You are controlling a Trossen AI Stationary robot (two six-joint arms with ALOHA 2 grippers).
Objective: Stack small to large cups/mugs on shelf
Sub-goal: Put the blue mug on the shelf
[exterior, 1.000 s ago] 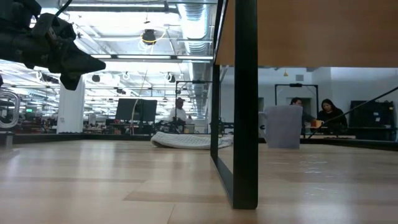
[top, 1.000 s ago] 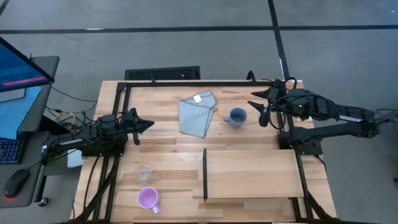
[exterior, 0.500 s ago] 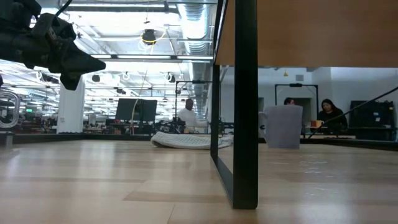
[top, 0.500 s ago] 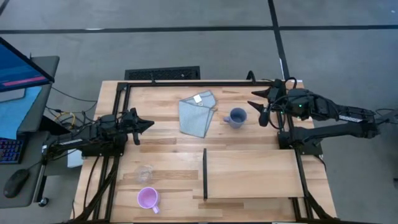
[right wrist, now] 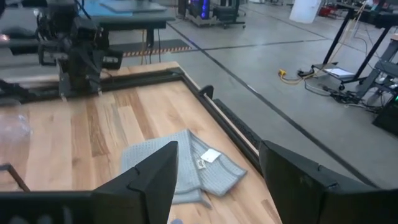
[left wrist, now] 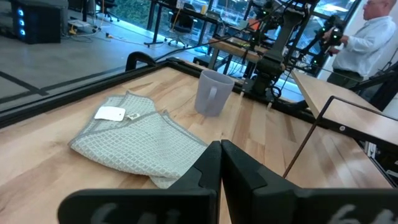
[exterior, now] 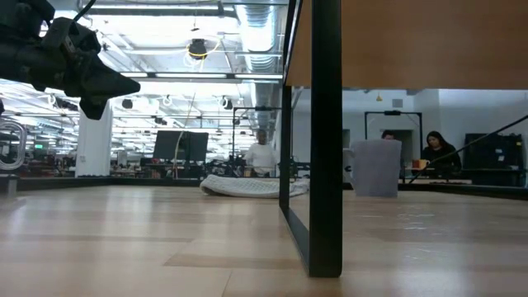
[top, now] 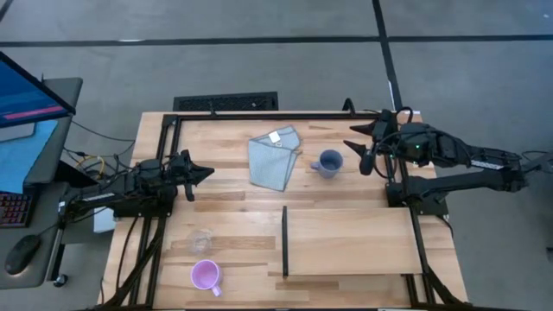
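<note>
So the right gripper (top: 356, 144) is sitting over the far right part of the table with its two fingers (right wrist: 155, 177) spread wide apart and nothing between them. The grey-blue mug (top: 327, 162) stands upright on the tabletop just beside those fingertips, a little toward the left arm, not touching them. Past the mug, further out from that gripper, the folded light-blue cloth (top: 274, 158) lies flat with a small white tag on it.

The left gripper (top: 200, 173) is parked over the left side of the table, fingers pressed together and holding nothing. Straight ahead of it in its wrist view you get the cloth first, then the grey-blue mug behind it. The clear cup (top: 200, 239) stands on the table near this gripper, off to the side toward the front edge, and the pink-purple mug (top: 205, 276) is just beyond the clear cup, closer still to that front edge. Both are well apart from the right gripper.

The shelf (top: 350, 243), a light-wood board with a thin black divider strip (top: 284, 241) at its short end, lies in front of the right gripper, nearer the front edge, bare on top. People are visible in the room behind the table.
</note>
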